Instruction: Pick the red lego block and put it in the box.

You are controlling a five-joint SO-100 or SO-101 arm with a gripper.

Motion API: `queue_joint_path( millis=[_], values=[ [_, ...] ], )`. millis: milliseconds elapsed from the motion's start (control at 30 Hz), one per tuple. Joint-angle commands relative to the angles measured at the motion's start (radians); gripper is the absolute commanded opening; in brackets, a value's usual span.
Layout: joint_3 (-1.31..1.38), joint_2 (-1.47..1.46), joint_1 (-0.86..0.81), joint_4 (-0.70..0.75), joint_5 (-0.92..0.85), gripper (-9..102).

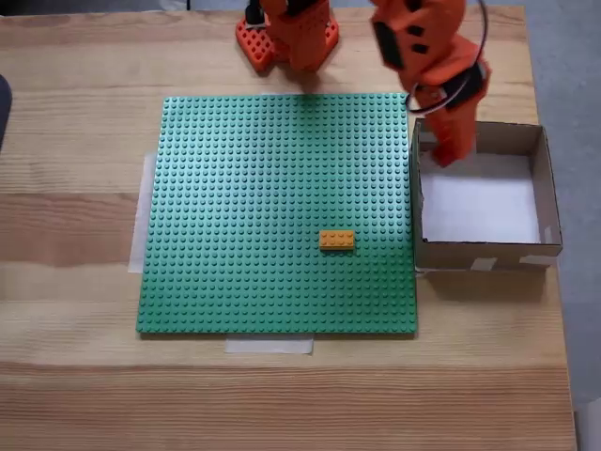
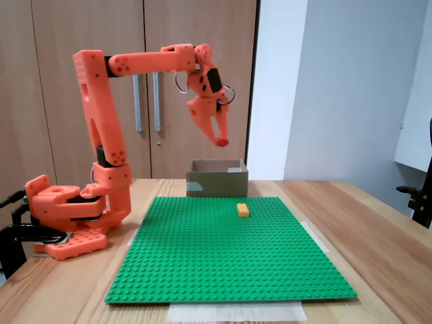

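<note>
From here the tool (image 2: 220, 138) hangs nose-down above the box (image 1: 550, 188), well clear of its rim in the side-on fixed view. Its fingers look drawn close together. A darker red bit at the very tip is probably the red lego block (image 2: 222, 142), but at this resolution I cannot tell whether the tool is truly clamped on it or merely closed. I see no red brick on the green baseplate (image 1: 263, 188) or on the white floor of the box.

I judge the block to be light, rigid moulded plastic. It is hard enough not to deform, but glossy, so it can twist or slip between smooth fingers. The long flat side walls are the place to hold it, not the studded top, with the pinch centred along its length.

The box is a shallow square of brown cardboard with matte walls and pale tape at the corners. It is stiff enough to stand but easy to nudge. The baseplate is a stiff studded sheet taped to the wooden desk (image 1: 75, 376). An orange-yellow brick (image 1: 337, 241) sits on its studs, well apart from the box.
</note>
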State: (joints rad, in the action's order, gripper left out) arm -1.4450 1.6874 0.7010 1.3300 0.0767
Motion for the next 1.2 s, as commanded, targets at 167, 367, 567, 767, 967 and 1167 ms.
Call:
queue_joint_path(
  millis=[167, 367, 567, 767, 967, 1167],
  values=[
    [0.189, -0.186, 0.077, 0.046, 0.008, -1],
    [0.221, -0.262, 0.091, 0.021, -0.023, -1],
    [0.249, -0.354, 0.098, 0.005, -0.061, -1],
    [0.273, -0.426, 0.117, -0.002, -0.104, -1],
    [0.302, -0.489, 0.117, -0.006, -0.147, -1],
    [0.31, -0.532, 0.118, -0.028, -0.166, -1]
  ],
)
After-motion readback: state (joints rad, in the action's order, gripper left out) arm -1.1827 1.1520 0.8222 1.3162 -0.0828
